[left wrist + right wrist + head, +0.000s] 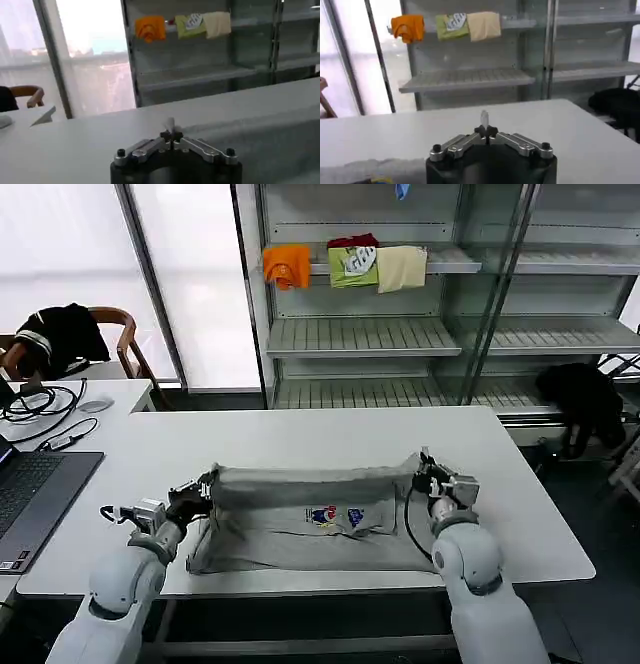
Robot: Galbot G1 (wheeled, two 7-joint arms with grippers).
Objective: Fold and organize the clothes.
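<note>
The grey tee (320, 519) lies spread on the middle of the white table (330, 434), chest print (335, 516) up, its far edge raised in a ridge that runs from one of my grippers to the other. My left gripper (207, 487) is at the tee's 9 o'clock corner, fingers pinched shut on the cloth there; in the left wrist view the fingertips (171, 131) meet with a bit of pale fabric between them. My right gripper (428, 467) is at the tee's 2 o'clock corner, likewise clamped on the cloth, and the right wrist view shows the closed tips (485, 127) with a sliver of fabric standing up. At 12 o'clock beyond the table a shelf (360, 334) carries folded orange (287, 264), green (353, 264) and cream (401, 267) garments. At 9 o'clock a laptop (30, 494) sits on a side desk.
</note>
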